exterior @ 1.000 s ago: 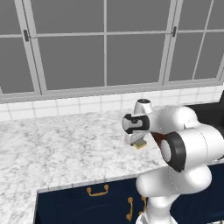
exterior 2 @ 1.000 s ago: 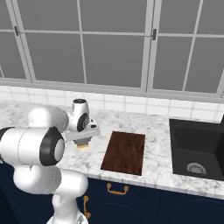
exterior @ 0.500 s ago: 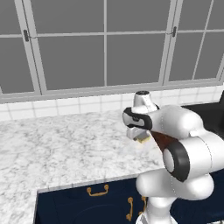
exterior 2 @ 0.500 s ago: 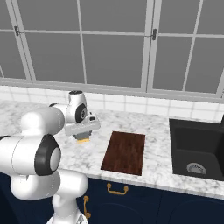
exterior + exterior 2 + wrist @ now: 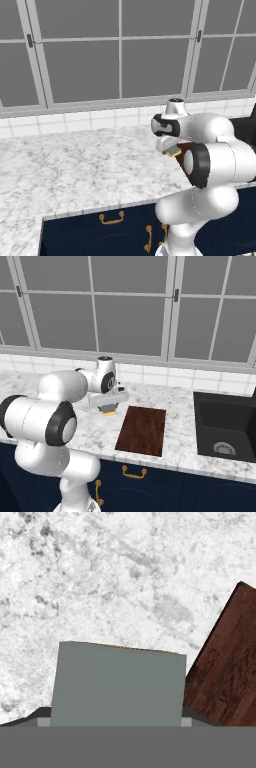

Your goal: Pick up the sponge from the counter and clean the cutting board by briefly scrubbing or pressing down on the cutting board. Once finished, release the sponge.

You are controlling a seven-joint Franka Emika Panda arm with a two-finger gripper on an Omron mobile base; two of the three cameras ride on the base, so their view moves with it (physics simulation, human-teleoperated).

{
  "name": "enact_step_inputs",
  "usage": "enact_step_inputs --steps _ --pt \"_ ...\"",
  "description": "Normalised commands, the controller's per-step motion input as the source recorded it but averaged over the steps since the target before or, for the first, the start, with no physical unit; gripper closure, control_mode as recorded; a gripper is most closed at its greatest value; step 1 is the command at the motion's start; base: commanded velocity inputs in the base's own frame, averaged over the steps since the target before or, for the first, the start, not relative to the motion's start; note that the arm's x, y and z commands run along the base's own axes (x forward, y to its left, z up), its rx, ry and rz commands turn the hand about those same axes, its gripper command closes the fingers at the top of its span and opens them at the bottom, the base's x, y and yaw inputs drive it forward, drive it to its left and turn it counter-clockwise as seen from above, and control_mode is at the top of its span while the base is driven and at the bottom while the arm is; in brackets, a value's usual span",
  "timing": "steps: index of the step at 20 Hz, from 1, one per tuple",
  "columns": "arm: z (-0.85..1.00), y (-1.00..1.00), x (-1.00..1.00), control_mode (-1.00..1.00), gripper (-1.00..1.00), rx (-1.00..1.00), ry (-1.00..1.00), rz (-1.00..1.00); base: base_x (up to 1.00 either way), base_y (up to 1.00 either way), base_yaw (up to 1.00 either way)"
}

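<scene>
My gripper [image 5: 107,405] is shut on the sponge [image 5: 109,412], holding it a little above the counter [image 5: 95,431], just left of the cutting board [image 5: 142,431]. The board is a dark reddish-brown rectangle lying flat near the counter's front edge. In the left base view the gripper [image 5: 170,147] and the yellow edge of the sponge [image 5: 173,151] sit to the left of my arm. The hand view has the sponge's grey-green top [image 5: 117,684] close up, hiding the fingertips, with a corner of the cutting board [image 5: 227,672] to its right over the marble counter [image 5: 100,577].
A black sink [image 5: 227,426] is set into the counter right of the board. A white tiled backsplash [image 5: 165,378] and windows run behind. Navy cabinets with brass handles [image 5: 134,472] stand below the counter edge.
The hand has carried the sponge up off the counter and sideways toward the cutting board; the board has not moved.
</scene>
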Motion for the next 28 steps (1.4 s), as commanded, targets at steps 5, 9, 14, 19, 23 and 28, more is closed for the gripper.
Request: enact_step_inputs --steps 5,9,14,19,23,28 --pt "0.00 -0.54 0.02 -1.00 1.00 0.04 -0.01 0.00 0.00 0.00 0.00" --pt "0.00 -0.48 0.16 -1.00 1.00 0.00 0.00 0.00 0.00 0.00 0.00" --pt "-0.13 -0.27 0.26 -1.00 1.00 0.00 -0.14 0.00 0.00 0.00 0.00" --pt "-0.51 -0.09 0.22 -1.00 1.00 0.00 -0.12 0.00 0.00 0.00 0.00" --pt "-0.58 -0.06 0.10 -1.00 1.00 0.00 -0.04 0.00 0.00 0.00 0.00" --pt "-0.34 -0.10 0.24 -1.00 1.00 0.00 0.00 0.00 0.00 0.00 0.00"
